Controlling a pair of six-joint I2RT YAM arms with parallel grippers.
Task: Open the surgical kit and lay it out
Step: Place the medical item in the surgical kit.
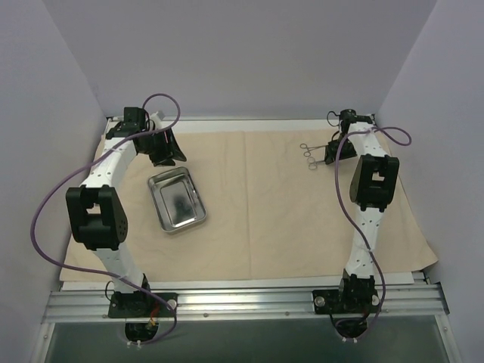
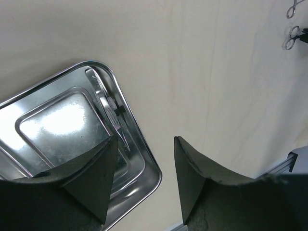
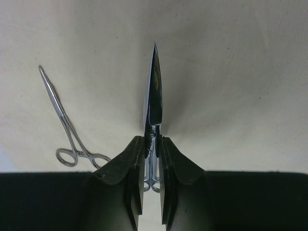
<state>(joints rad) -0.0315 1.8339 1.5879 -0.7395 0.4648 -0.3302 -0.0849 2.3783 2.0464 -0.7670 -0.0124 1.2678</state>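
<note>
Right pincer (image 3: 151, 140) clenched on scissors (image 3: 155, 86), upper right of cloth wrap (image 1: 265, 219). Lay them flat, parallel beside forceps (image 3: 61, 118), then release. Left pincer (image 2: 146, 140) released, empty, above steel tray (image 1: 176, 200) centre-left.

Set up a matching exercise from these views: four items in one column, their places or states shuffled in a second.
1 scissors
2 hemostat
3 tweezers
4 left gripper

A lying in the steel tray
B held in the right gripper
C open, empty
D lying loose on the cloth

Pairs: 1-B, 2-D, 3-A, 4-C
</note>
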